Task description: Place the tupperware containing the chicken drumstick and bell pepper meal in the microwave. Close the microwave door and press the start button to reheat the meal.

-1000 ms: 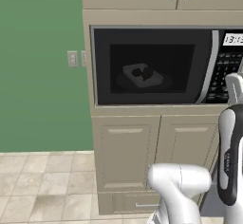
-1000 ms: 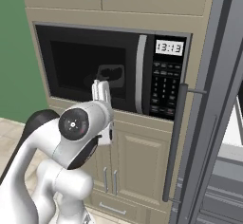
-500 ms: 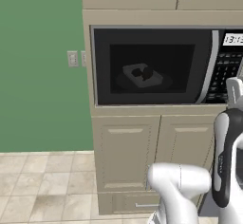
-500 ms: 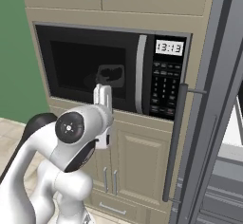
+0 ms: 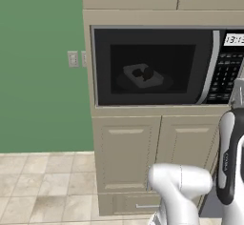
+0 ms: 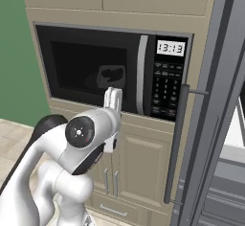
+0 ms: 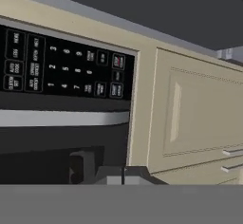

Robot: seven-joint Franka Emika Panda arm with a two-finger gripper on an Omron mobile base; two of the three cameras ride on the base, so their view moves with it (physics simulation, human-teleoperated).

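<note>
Tupperware [image 5: 143,75] sits inside the microwave [image 6: 115,72], center frame, behind the closed microwave door [image 5: 152,66]. Hand [image 7: 122,174], fingers together and empty, faces the keypad [image 7: 66,66]; pressing start likely comes next.

Left and right base views look forward over the arm from behind, sharing the microwave [image 5: 162,66] and the cabinets beneath. The hand view, rolled sideways, faces its keypad [image 7: 66,69] closely.
</note>
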